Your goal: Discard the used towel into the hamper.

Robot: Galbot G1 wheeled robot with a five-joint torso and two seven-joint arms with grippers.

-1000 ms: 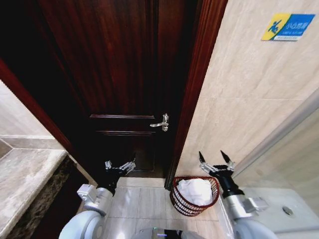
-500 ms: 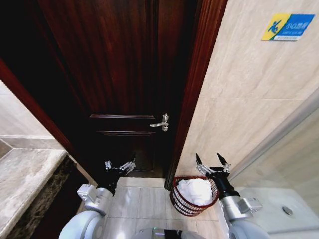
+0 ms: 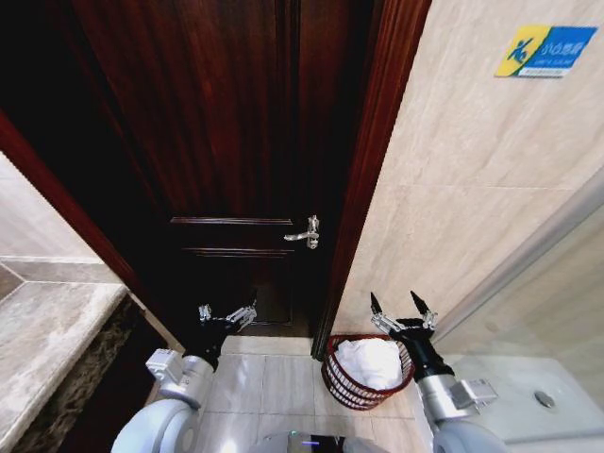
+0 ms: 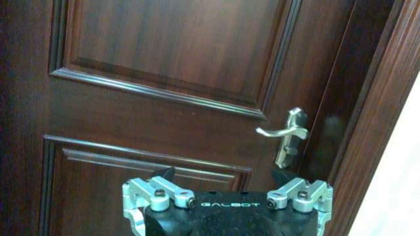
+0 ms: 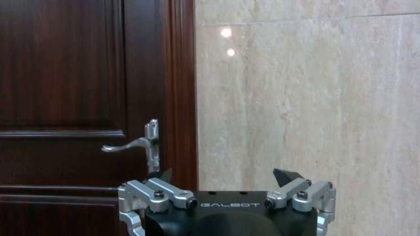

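The hamper point(image 3: 351, 387), a dark reddish-brown wire basket, stands on the floor by the door frame in the head view. A white towel point(image 3: 368, 362) lies bunched inside it. My right gripper point(image 3: 401, 309) is raised just above the hamper's far right rim, open and empty, its black fingertips spread. In the right wrist view that gripper point(image 5: 223, 174) points at the door and the tiled wall. My left gripper point(image 3: 226, 312) is held up in front of the dark door, open and empty. The left wrist view has the left gripper point(image 4: 223, 173) facing the door panel.
A dark wooden door point(image 3: 226, 142) with a silver lever handle point(image 3: 307, 232) fills the middle. A beige tiled wall point(image 3: 472, 189) runs on the right, with a blue and yellow sign point(image 3: 545, 50). A stone counter point(image 3: 47, 340) sits at the left, a white fixture point(image 3: 538, 396) at the right.
My right gripper has shifted a little to the left, ending over the hamper's rim. The left arm, towel and hamper have not moved.
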